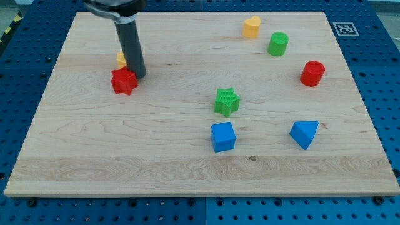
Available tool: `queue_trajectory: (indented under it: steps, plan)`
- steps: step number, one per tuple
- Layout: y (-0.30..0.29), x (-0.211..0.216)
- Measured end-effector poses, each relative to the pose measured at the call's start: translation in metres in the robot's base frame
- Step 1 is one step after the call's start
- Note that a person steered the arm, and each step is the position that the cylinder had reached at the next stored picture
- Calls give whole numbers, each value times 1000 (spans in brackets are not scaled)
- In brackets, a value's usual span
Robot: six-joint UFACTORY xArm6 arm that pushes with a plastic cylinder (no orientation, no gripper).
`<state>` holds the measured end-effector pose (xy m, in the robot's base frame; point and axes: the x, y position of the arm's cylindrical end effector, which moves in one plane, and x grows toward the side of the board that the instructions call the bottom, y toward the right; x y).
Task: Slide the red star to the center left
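The red star point(124, 81) lies on the wooden board at the view's left, a little above mid height. My tip point(139, 75) stands right at the star's upper right edge, touching or nearly touching it. A yellow block point(121, 60) sits just above the star, mostly hidden behind the rod, so its shape cannot be made out.
A green star point(227, 102) lies near the board's middle. A blue cube point(223, 137) is below it and a blue triangular block point(304, 133) to the right. A yellow block point(252, 27), a green cylinder point(278, 44) and a red cylinder point(312, 73) sit at the upper right.
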<state>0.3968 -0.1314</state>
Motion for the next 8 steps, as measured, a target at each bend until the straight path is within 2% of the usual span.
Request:
queue_trajectory:
  steps: [4, 5, 6, 7, 8]
  plan:
    - [16, 62]
    - [11, 43]
    - [-23, 32]
    - [-39, 32]
    - [-7, 35]
